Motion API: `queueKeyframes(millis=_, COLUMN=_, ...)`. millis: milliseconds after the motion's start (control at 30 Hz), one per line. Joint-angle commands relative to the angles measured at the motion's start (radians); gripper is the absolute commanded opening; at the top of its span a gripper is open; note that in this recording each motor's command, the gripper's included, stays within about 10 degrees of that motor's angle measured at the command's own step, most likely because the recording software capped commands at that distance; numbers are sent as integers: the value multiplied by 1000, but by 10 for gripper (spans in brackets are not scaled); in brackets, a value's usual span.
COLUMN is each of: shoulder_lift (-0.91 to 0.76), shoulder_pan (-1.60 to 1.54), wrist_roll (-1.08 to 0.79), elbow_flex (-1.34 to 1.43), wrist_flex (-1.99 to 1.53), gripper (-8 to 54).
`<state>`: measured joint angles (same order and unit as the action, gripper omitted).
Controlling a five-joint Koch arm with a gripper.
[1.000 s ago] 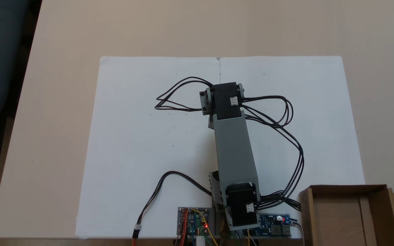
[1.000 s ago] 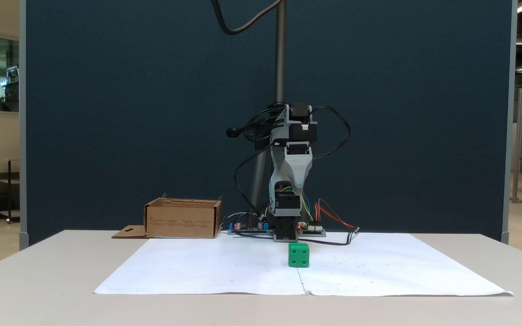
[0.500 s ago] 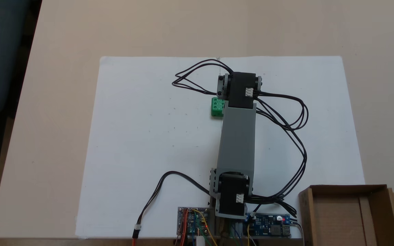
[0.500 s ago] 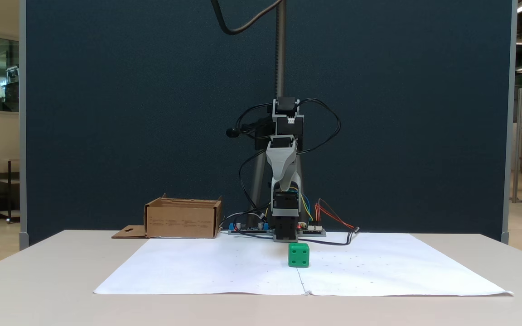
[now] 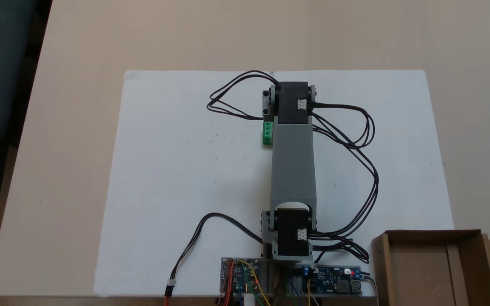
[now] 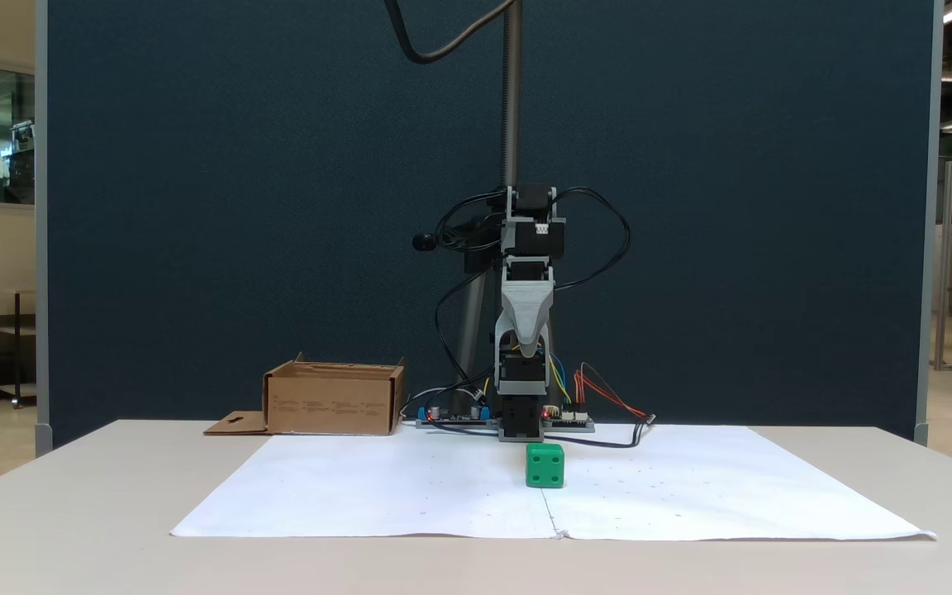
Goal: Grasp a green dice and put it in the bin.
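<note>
Item: green dice [image 6: 545,464], one, resting on the white paper sheet [image 5: 177,170] near its middle fold, upright, pips visible on the face toward the front camera; in a fixed view from above [image 5: 267,133] it shows partly hidden beside the grey arm link [image 5: 292,161]. Item: bin [image 5: 430,265], brown cardboard, open-topped, interior plain and without contents as far as visible; it sits at the sheet's corner beside the arm's base, well apart from the dice, hang-tab flap lying flat on the table [image 6: 63,529]. Item: gripper [image 6: 529,351], raised well above the table, pointing downward, set above and behind the dice; its grey tapered tip shows as a single piece from the front, so whether the jaws stand apart or together cannot be told. Nothing appears to be held. Status, as judged: no step completed; dice untouched on the sheet. Outstanding: descent onto the dice, grasp, lift, carry across to the bin, release inside.
</note>
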<state>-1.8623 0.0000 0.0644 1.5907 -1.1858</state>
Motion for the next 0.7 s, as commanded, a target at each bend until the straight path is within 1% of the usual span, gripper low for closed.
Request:
queueKeyframes(millis=0, shoulder_lift=-6, shoulder_pan=-12, wrist_roll=-58, elbow_flex=-34, wrist_flex=-77, gripper=465)
queueKeyframes(millis=233, shoulder_lift=-6, shoulder_pan=-43, wrist_roll=-49, elbow_flex=-6, wrist_flex=-72, gripper=476)
queueKeyframes(millis=400, shoulder_lift=-5, shoulder_pan=-48, wrist_roll=-48, elbow_flex=-6, wrist_flex=0, gripper=444)
queueKeyframes(millis=667, shoulder_lift=-2, shoulder_pan=-77, wrist_roll=-51, elbow_flex=-8, wrist_flex=86, gripper=432)
